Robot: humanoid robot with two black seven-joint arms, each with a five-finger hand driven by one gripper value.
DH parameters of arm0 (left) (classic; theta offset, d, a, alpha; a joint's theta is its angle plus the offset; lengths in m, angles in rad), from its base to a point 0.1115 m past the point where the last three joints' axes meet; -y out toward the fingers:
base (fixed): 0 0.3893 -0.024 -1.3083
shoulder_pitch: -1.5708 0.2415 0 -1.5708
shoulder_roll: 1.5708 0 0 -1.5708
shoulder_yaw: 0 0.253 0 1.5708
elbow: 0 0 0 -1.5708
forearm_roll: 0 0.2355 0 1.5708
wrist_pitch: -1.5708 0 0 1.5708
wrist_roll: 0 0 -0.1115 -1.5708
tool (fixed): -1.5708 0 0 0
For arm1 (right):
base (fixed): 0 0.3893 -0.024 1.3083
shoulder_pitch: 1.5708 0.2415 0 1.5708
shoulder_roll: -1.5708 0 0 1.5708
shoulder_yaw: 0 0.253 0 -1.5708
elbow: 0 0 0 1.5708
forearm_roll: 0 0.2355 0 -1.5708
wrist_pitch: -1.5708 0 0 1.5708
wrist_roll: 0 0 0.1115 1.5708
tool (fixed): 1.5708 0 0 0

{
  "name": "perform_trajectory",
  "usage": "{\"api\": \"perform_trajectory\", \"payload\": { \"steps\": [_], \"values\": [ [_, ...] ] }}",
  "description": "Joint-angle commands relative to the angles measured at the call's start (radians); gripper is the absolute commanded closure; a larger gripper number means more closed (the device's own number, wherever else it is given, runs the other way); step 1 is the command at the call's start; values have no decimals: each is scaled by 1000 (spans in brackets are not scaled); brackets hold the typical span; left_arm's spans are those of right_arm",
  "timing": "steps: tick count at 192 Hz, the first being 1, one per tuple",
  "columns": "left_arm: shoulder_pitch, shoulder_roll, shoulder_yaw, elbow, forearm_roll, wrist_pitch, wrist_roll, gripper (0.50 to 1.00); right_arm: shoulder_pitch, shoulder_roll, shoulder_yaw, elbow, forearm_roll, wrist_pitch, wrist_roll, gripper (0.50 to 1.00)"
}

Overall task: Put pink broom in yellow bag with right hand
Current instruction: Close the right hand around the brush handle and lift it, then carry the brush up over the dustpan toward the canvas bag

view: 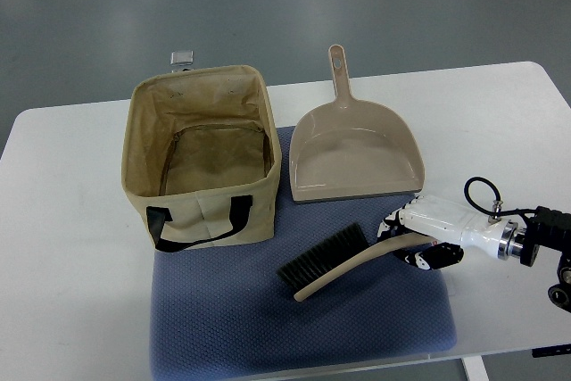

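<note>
The open bag (203, 160) stands upright on the left part of a blue mat (294, 310) on the white counter (62, 247). Right of it lies a dustpan (357, 153), handle pointing away. Just below the dustpan, the broom (335, 260) rests on the mat, bristles toward the bag. The right hand (426, 234) has its fingers clamped on the broom's handle end.

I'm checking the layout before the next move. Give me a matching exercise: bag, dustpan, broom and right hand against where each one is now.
1 bag
2 dustpan
3 broom
4 right hand

a lying on the blue mat, bristles toward the bag
b far edge of the mat, handle pointing away
c on the left part of the mat, open and empty
d closed on the broom's handle

Pairs: 1-c, 2-b, 3-a, 4-d
</note>
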Motion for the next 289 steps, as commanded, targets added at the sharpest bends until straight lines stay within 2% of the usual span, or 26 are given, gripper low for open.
{"api": "perform_trajectory", "payload": {
  "steps": [1, 31, 83, 104, 165, 196, 232, 289],
  "values": [
    [1, 0, 0, 1, 0, 1, 1, 500, 5, -7, 9, -2, 4, -29, -1, 1000],
    [-1, 0, 0, 1, 1, 0, 1, 500, 41, -53, 21, -2, 22, -88, 6, 1000],
    [-1, 0, 0, 1, 1, 0, 1, 500, 159, -146, 73, -2, 61, -125, 12, 1000],
    [-1, 0, 0, -1, 0, 0, -1, 500, 233, -171, 107, -5, 62, -116, 10, 1000],
    [-1, 0, 0, -1, 0, 0, -1, 500, 505, -149, 136, -65, 61, -61, -4, 1000],
    [-1, 0, 0, 1, 1, 0, -1, 500, 612, -27, 126, -71, 39, -10, -48, 1000],
    [-1, 0, 0, 1, 0, 0, 1, 500, 686, 127, 47, -94, -4, -6, -77, 1000],
    [-1, 0, 0, 1, 0, 1, 1, 500, 686, 277, -23, -157, -38, -19, -82, 1000]
  ]
}}
